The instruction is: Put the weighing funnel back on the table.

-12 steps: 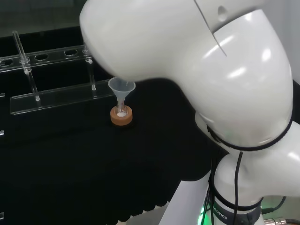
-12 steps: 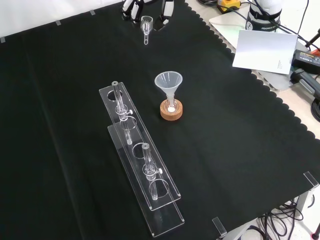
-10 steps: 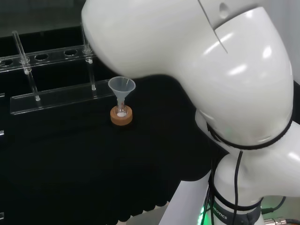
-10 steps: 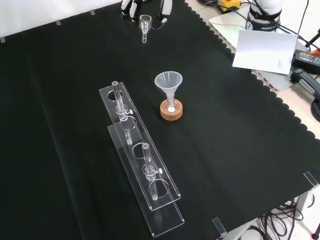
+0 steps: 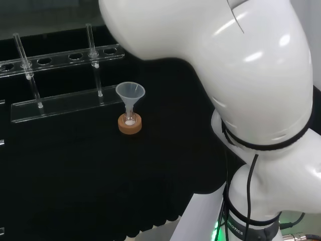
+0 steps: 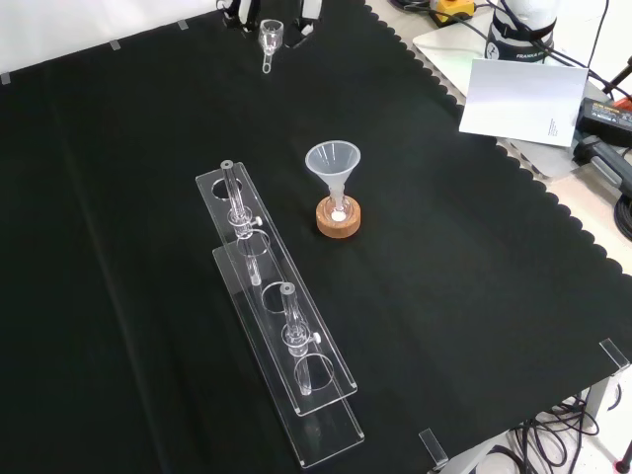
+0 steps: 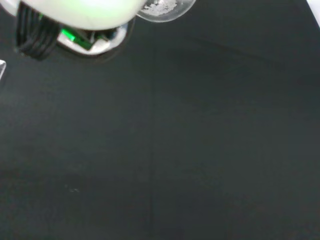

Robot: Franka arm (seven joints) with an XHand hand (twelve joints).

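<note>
This is a laboratory bench set up for robot work. The surface (image 6: 474,296) is draped in black cloth with a scalloped edge. Near the middle of the front view a funnel (image 6: 333,163) stands in a small flask (image 6: 338,207) on a cork ring (image 6: 339,225). At its 7 o'clock lies a clear rack (image 6: 326,395) holding glass tubes (image 6: 233,202) upright. The white robot arm (image 5: 225,75) rises at the head view's 3 o'clock. Cables (image 6: 553,434) hang below the surface edge at the front view's 5 o'clock.

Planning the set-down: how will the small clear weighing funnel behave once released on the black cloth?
Small clear weighing funnel, held by the robot hand: round cup and thin stem, so it may roll or pivot on release. Looks like clear glass or plastic, probably light and perhaps fragile. The black cloth should damp sliding.
</note>
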